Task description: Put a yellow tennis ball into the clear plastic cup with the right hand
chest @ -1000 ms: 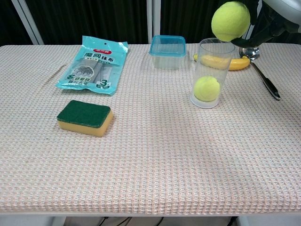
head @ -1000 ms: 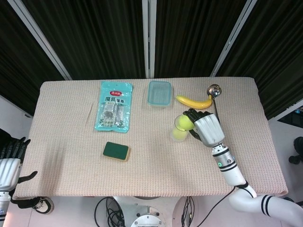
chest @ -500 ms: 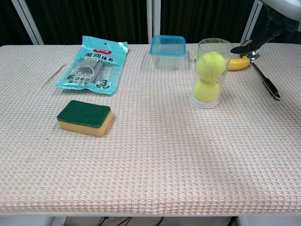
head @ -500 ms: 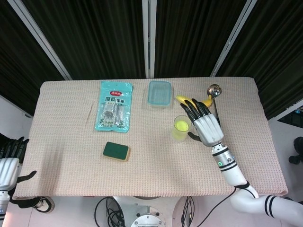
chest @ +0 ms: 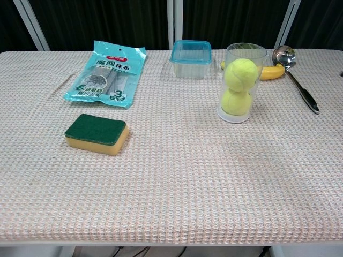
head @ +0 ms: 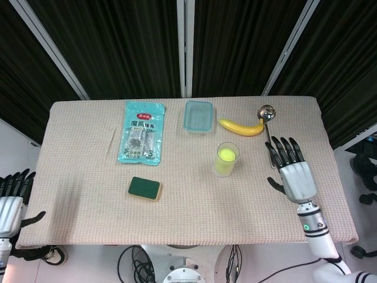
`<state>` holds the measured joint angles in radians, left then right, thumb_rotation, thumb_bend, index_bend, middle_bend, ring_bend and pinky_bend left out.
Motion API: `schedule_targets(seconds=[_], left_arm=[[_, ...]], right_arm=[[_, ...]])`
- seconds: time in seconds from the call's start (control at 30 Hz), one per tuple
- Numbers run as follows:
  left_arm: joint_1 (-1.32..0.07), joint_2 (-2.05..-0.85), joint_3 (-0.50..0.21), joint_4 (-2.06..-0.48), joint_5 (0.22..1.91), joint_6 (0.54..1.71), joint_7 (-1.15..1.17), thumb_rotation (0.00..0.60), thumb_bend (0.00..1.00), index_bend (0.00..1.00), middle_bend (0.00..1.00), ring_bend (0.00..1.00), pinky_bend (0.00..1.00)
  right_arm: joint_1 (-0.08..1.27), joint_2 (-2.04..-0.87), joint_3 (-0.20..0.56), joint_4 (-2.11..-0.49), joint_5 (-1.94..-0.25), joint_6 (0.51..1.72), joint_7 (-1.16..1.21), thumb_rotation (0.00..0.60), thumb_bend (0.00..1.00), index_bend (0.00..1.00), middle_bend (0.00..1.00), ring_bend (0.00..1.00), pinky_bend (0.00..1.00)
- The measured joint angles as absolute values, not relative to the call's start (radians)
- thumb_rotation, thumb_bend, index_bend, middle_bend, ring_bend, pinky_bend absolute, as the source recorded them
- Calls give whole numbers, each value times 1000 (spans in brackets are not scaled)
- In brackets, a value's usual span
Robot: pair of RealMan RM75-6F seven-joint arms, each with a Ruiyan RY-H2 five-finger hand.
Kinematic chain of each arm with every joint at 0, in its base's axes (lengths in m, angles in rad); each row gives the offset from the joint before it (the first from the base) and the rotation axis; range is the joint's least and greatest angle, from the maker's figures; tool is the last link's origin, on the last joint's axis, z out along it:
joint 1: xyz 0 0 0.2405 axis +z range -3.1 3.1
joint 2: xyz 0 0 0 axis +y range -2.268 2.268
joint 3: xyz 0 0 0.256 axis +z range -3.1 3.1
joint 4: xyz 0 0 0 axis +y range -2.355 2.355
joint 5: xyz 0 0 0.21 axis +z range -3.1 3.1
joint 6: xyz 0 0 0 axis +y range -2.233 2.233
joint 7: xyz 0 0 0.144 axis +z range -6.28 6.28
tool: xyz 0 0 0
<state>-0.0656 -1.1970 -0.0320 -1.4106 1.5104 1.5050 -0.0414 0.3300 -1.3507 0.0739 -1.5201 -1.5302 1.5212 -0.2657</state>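
Note:
The clear plastic cup [head: 226, 159] [chest: 239, 83] stands upright right of the table's middle. Two yellow tennis balls are stacked inside it, the upper one [chest: 239, 74] [head: 225, 155] resting on the lower one [chest: 235, 102]. My right hand [head: 292, 172] hovers over the table's right side, well to the right of the cup, fingers spread and empty; the chest view does not show it. At the bottom left corner of the head view, off the table, my left hand [head: 12, 203] hangs open with nothing in it.
Behind the cup lie a banana [head: 241, 126], a metal ladle [head: 268, 121] and a blue-lidded clear box [head: 198, 116]. A teal packet [head: 142, 140] lies at the back left. A green and yellow sponge [head: 144, 188] sits at the front left.
A second ago my right hand held a tennis ball above the cup. It let go, the ball dropped onto the one inside, and the hand drew back to the right.

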Motion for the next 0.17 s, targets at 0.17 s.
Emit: schedule_targets(seconds=[0.17], left_arm=[[-71,-1207,-37,-1394,1529,1523,-35,600,0,0,0,0,0]], right_arm=[[213,-1324,20,-1461,-1500,1581,-152,600,78,0,0,0,0]])
